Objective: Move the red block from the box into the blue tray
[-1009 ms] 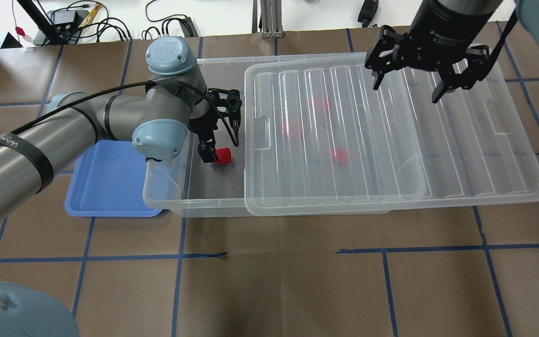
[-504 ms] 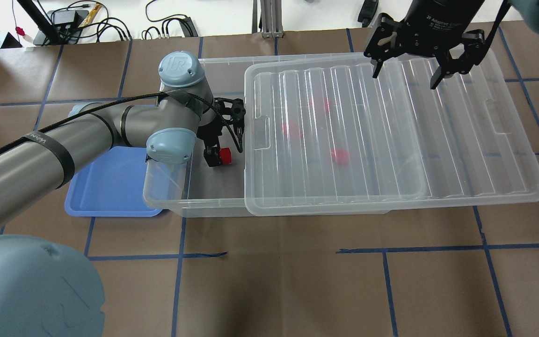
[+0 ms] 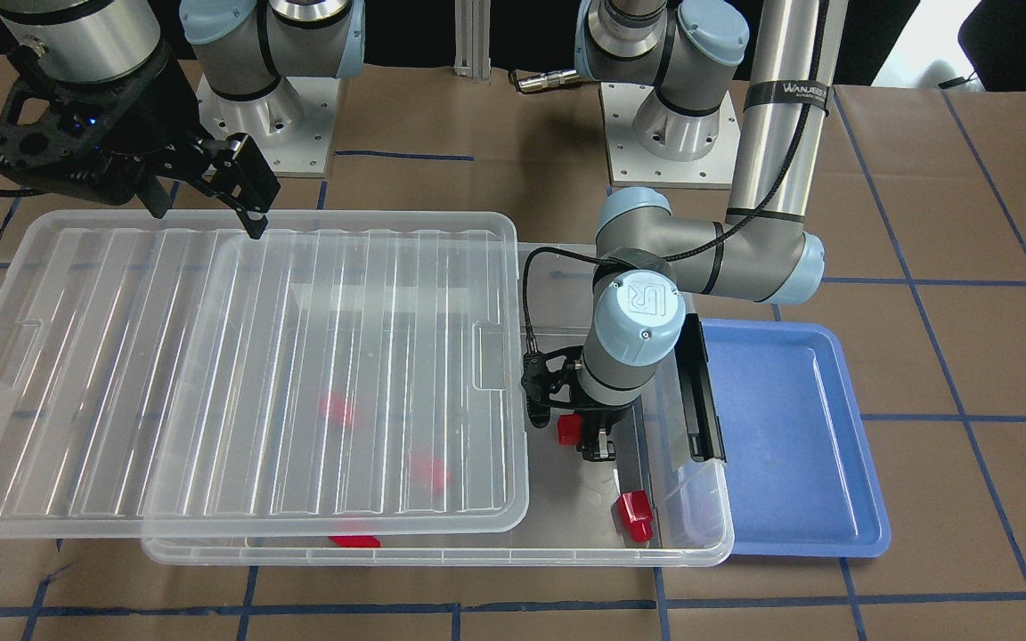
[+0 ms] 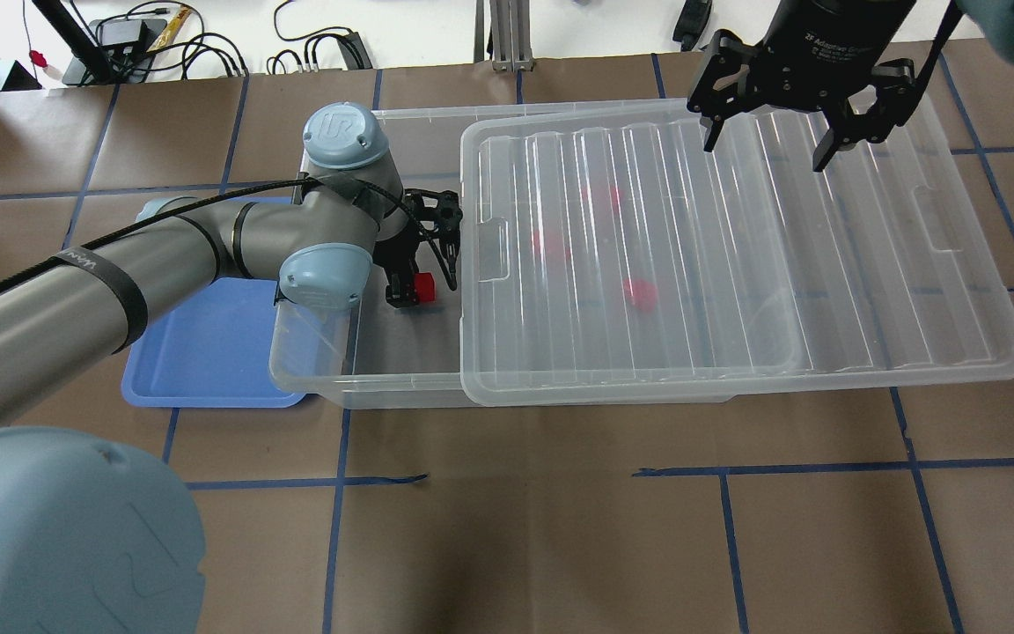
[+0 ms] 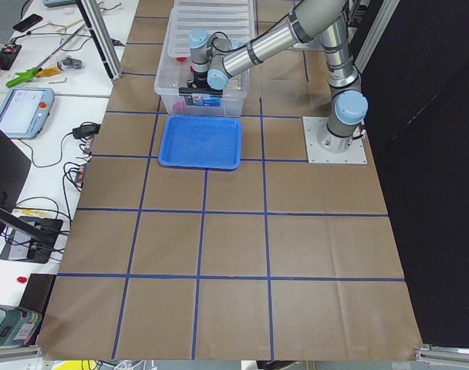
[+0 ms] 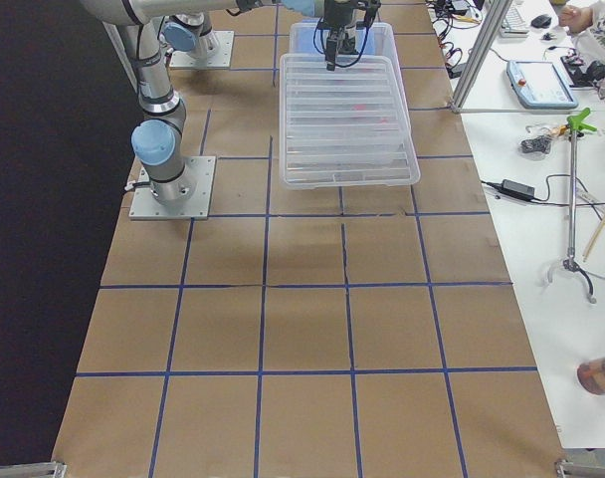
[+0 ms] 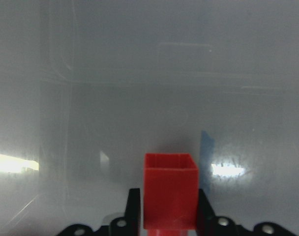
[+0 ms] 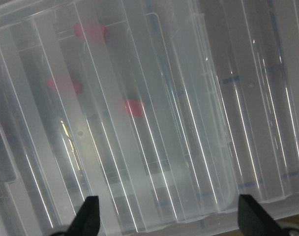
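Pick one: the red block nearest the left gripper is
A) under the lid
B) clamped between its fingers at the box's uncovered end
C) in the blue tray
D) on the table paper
B: the left gripper is shut on the red block at the uncovered end of the box, clear of the lid.

top: brown paper [image 4: 516,546] w/ blue tape grid [image 4: 723,472] | one long side: white bench [image 6: 556,339] | other long side: black bkgd [image 5: 443,169]
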Motion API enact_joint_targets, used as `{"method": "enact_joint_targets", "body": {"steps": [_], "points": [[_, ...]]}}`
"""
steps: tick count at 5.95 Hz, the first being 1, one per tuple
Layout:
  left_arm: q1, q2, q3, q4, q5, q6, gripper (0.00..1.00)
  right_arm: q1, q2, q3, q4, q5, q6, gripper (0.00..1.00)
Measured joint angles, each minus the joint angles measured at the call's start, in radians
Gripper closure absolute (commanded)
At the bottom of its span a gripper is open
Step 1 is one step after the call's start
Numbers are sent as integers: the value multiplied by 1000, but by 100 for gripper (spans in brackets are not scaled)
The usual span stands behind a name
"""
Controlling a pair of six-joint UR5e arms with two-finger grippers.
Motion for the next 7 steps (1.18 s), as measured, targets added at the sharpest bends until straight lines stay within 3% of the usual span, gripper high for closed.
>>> {"method": "enact_joint_targets", "body": {"steps": [2, 4, 7], "points": [[1, 60, 30, -96, 2, -8, 93, -3, -17, 36, -8, -1, 0, 0], [8, 188, 92, -275, 3, -10, 93, -3, -21, 43, -10, -32, 1, 0], [188, 323, 143, -417, 0, 49, 95, -31, -21, 44, -10, -54, -25, 0]]}}
